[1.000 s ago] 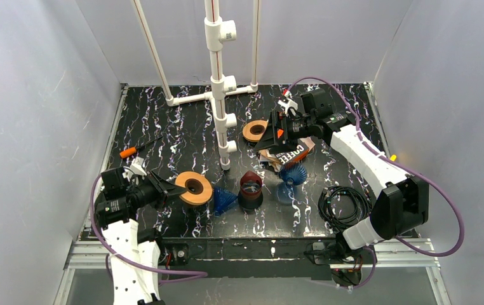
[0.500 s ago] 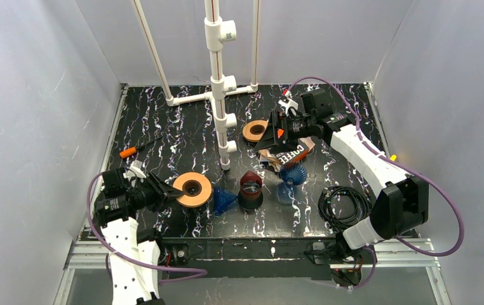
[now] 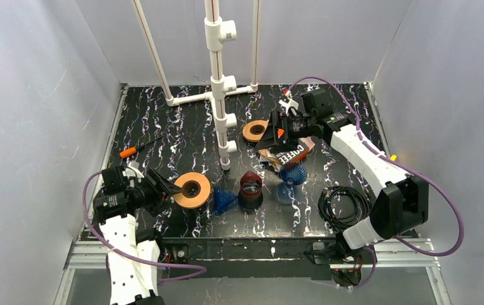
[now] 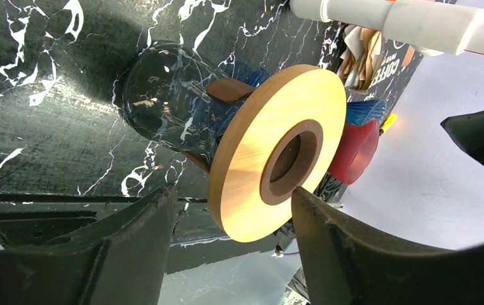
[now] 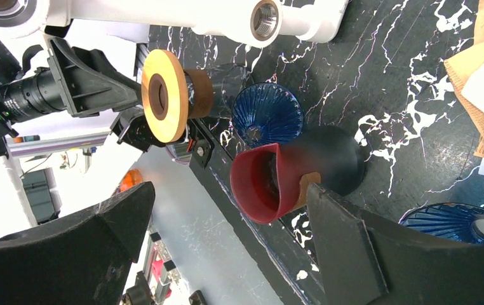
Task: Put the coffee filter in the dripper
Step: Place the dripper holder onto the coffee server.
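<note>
The coffee filters [image 3: 276, 160] are brown papers poking out of a pack labelled COFFEE [image 3: 292, 152]; they also show in the right wrist view [image 5: 474, 86]. A red dripper on a black base [image 3: 250, 187] [image 5: 271, 181] stands mid-table between two blue ribbed drippers [image 3: 224, 199] [image 3: 294, 172]. My right gripper [image 3: 276, 135] [image 5: 227, 190] hangs open above the pack, holding nothing. My left gripper [image 3: 163, 188] [image 4: 233, 190] is open around the lower rim of a wooden disc with a dark ring [image 3: 192, 189] [image 4: 277, 152]; one finger [image 4: 347, 248] is right at the ring, the other stands apart.
A second wooden disc [image 3: 255, 131] lies behind the pack. A white pipe stand [image 3: 219, 82] rises at the table's middle back. A coil of black cable [image 3: 343, 206] lies front right, and an orange-handled screwdriver [image 3: 133, 150] at the left.
My left gripper's jaws have spread apart from the wooden disc, and the arm has drawn back slightly left. The right arm has not moved.
</note>
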Tool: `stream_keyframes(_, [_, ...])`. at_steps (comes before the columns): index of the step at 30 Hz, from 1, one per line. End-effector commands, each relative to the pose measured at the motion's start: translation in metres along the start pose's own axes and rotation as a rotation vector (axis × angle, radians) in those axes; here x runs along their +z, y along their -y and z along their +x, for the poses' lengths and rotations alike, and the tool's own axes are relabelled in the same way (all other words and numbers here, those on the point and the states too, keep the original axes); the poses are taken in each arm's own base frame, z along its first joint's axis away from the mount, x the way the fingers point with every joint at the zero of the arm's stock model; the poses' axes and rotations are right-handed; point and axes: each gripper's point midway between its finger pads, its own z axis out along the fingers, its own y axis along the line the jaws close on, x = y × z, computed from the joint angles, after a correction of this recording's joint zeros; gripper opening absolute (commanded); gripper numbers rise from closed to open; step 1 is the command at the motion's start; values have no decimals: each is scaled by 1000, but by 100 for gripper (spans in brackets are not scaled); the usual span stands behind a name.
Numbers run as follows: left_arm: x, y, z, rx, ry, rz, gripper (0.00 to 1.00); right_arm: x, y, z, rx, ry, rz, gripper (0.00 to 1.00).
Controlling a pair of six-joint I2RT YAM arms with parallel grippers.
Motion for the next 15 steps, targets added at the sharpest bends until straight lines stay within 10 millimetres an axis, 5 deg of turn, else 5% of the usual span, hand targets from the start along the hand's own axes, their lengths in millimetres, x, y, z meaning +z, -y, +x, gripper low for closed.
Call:
stream_keyframes(1, [1,0,3,-32,-17,6,67,-2,-2,-11,-36,27,-7,98])
stream_keyframes(5, [6,3,6,-54,-40,43,76,-1,-1,-11,-37,27,-6,98])
stream_keyframes(8, [8,7,7,-64,-43,80,93,-1,1,-12,-36,29,-6,98])
stream_keyframes(15, [23,11,11,-165,-84,159,98,-2,3,-13,-35,35,-3,98])
